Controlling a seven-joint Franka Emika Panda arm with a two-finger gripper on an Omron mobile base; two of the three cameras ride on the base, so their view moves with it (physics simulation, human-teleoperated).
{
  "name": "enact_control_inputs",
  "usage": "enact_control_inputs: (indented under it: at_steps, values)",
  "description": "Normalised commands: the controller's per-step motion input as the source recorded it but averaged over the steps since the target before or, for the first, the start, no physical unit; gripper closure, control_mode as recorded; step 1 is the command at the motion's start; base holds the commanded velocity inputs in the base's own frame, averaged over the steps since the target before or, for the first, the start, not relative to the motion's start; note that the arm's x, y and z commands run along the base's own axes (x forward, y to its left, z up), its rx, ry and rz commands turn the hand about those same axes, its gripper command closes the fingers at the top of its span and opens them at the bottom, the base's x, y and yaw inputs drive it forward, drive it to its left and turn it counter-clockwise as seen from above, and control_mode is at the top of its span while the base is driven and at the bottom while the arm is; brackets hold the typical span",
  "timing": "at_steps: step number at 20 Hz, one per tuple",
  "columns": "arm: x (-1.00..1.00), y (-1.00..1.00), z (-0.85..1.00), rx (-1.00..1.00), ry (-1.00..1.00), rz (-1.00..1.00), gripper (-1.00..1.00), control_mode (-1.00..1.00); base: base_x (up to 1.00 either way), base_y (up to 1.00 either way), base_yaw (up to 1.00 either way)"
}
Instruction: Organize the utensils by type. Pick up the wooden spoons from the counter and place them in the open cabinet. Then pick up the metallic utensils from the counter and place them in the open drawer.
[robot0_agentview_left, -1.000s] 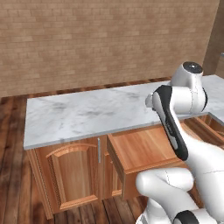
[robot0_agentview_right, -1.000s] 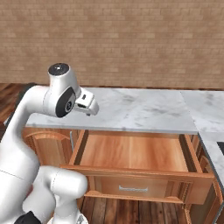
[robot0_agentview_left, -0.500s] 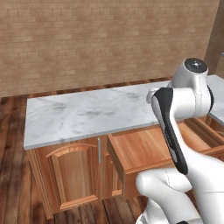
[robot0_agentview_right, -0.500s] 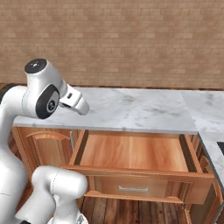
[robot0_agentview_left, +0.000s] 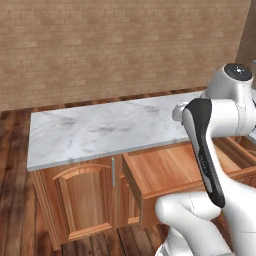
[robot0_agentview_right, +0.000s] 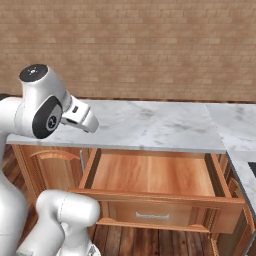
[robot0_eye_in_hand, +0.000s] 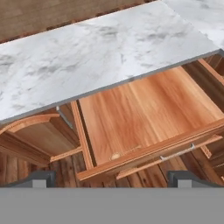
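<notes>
**Drawer stands open, pincer empty, utensils yet to be found**

The pincer (robot0_eye_in_hand: 112, 181) hangs high above the bench (robot0_eye_in_hand: 87, 57), its two dark tips set wide apart at the bottom of the hand view with nothing between them. Straight ahead of and below it lies the open drawer (robot0_eye_in_hand: 144, 109), pulled well out from under the marble edge, its orange-brown floor almost bare. One small pale, thin thing (robot0_eye_in_hand: 124, 153) rests on that floor near the front wall, just beyond the pincer tips; it may be one of the metallic utensils, but it is too small to tell.

No wooden spoons appear on the stretch of bench ahead of the pincer, and the marble there looks bare in both base views as well. The upper cabinet is not in the frames either.

My judgement is that the work is at a searching or travelling stage, between carries instead of mid-grasp. The next move likely calls for swinging or driving toward the part of the bench that holds the remaining utensils, then lowering with the tips aligned across a handle.

No brand, label or writing can be read anywhere.
</notes>
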Motion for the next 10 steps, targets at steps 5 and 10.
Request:
enact_control_inputs:
  at_steps: [5, 10]
  values:
    - [-0.3, 0.03, 0.0, 0.0, 0.0, 0.16, -1.0, -1.0, 0.0, 0.0, 0.0]
    - [-0.25, 0.2, 0.02, -0.01, 0.01, 0.01, -1.0, -1.0, 0.0, 0.0, 0.0]
